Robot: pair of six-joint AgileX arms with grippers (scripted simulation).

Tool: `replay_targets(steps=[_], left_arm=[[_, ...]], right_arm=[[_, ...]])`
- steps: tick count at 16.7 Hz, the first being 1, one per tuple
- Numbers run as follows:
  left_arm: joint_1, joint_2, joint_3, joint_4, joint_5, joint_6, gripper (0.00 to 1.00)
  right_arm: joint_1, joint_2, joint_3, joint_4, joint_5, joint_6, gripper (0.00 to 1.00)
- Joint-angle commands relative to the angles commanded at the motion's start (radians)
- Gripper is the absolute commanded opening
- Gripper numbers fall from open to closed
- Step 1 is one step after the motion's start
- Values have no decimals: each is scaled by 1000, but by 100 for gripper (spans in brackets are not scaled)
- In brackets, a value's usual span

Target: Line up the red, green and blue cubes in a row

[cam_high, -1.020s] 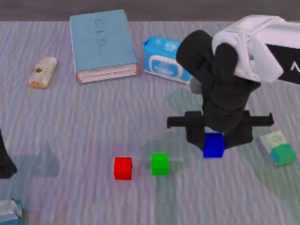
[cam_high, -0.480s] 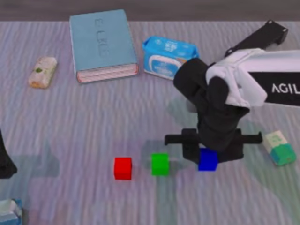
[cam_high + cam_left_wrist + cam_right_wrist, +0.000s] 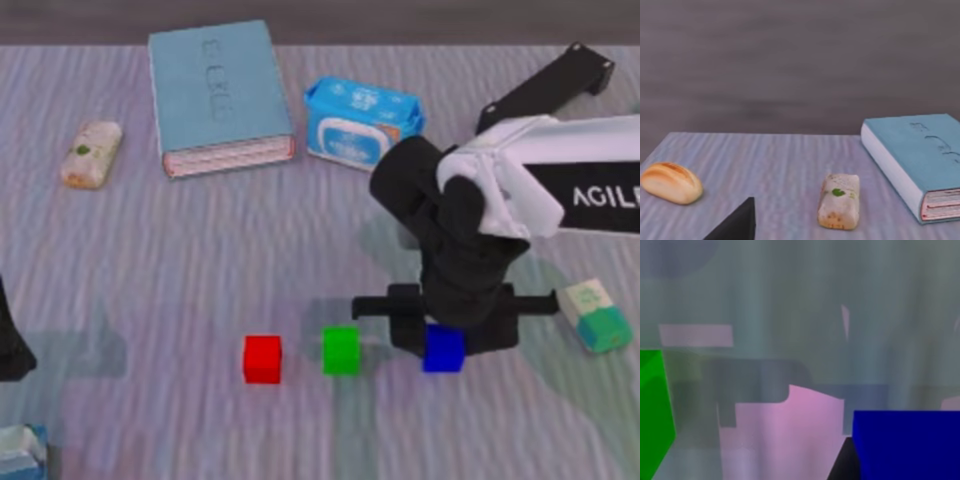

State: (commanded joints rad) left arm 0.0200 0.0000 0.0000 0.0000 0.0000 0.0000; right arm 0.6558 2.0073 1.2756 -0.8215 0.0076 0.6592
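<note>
**Blue cube at the end of the row, gap to green is what matters**

Blue cube (image 3: 443,349) sits in the lower right-centre of the top view, directly under my right gripper (image 3: 445,338), which comes in from the right edge of the frame on its white-and-black arm. The fingers themselves are hidden by the black wrist body, so I cannot tell whether they clamp the cube or stand off it; the right wrist view shows the blue cube (image 3: 905,445) close in front and the green cube (image 3: 655,415) off to one side, with bare table between them.

Green cube (image 3: 341,350) lies to the left of the blue one at about the same height in the frame, and the red cube (image 3: 263,358) lies left again, slightly lower. Blue is near green but not touching, and the spacing looks a little wider than red to green. My judgement: the coming move turns on that leftward line.

My left gripper (image 3: 10,345) is parked at the lower left edge.
</note>
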Motion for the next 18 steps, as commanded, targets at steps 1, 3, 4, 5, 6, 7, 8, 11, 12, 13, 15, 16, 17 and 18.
replay_targets(steps=[1, 3, 4, 5, 6, 7, 8, 11, 12, 13, 15, 16, 17, 18], left_arm=[[0, 0, 0, 0, 0, 0, 100], [0, 0, 0, 0, 0, 0, 100], [0, 0, 0, 0, 0, 0, 100], [0, 0, 0, 0, 0, 0, 100], [0, 0, 0, 0, 0, 0, 100], [0, 0, 0, 0, 0, 0, 100], [0, 0, 0, 0, 0, 0, 100], [0, 0, 0, 0, 0, 0, 100], [0, 0, 0, 0, 0, 0, 100], [0, 0, 0, 0, 0, 0, 100], [0, 0, 0, 0, 0, 0, 100], [0, 0, 0, 0, 0, 0, 100], [0, 0, 0, 0, 0, 0, 100], [0, 0, 0, 0, 0, 0, 100]], right_arm=[[0, 0, 0, 0, 0, 0, 30], [0, 0, 0, 0, 0, 0, 45], [0, 0, 0, 0, 0, 0, 53], [0, 0, 0, 0, 0, 0, 60], [0, 0, 0, 0, 0, 0, 68], [0, 0, 0, 0, 0, 0, 75], [0, 0, 0, 0, 0, 0, 83], [0, 0, 0, 0, 0, 0, 100], [0, 0, 0, 0, 0, 0, 100], [0, 0, 0, 0, 0, 0, 100], [0, 0, 0, 0, 0, 0, 100], [0, 0, 0, 0, 0, 0, 100], [0, 0, 0, 0, 0, 0, 100], [0, 0, 0, 0, 0, 0, 100]])
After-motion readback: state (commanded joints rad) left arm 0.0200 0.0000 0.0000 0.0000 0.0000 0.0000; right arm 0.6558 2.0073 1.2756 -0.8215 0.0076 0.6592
